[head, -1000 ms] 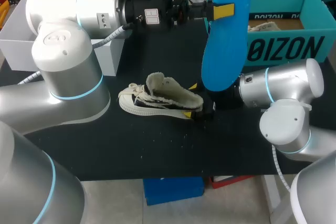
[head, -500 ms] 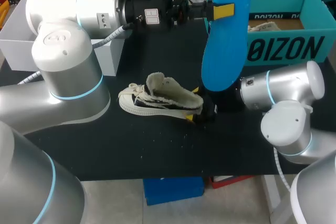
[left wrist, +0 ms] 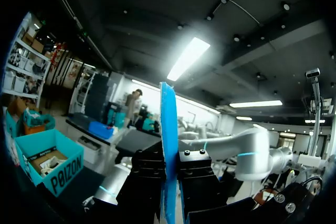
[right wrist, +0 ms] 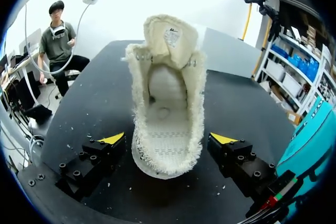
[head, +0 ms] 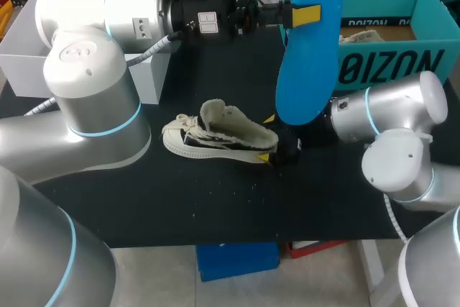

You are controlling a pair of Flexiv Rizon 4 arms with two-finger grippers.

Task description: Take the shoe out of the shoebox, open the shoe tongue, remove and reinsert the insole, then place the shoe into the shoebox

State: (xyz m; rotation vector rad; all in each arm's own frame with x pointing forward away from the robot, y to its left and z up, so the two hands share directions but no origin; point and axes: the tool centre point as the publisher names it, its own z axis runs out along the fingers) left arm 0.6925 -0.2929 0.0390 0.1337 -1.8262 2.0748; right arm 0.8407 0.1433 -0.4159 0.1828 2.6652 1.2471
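Your right gripper [head: 267, 137] has drawn back a touch from the heel of the shoe [head: 215, 138] over the last second, and that arm's elbow has swung up and away. The shoe itself has not shifted. In the right wrist view the fingers stand wide open, one on each side of the heel, neither touching it. You hold nothing there.

Your left gripper [head: 302, 14] has stayed put, high above the table [head: 215, 206], its fingers closed on the blue insole [head: 309, 70], which hangs upright, long end down, over the heel end of the shoe. So the insole is out and, I judge, reinsertion comes next. With the heel unbraced, the shoe may slide when the insole pushes in.

The shoe lies on the table with its toe toward your left. It is soft and shaggy-lined in cream, with a frayed collar, dark side panels, white laces and a pale rubber sole. Its tongue [right wrist: 170, 32] is folded well forward, so the mouth gapes. The bared footbed looks woven. The insole looks smooth, thin and stiff enough to keep flat. The teal cardboard shoebox [head: 392, 66] sits behind your right arm.
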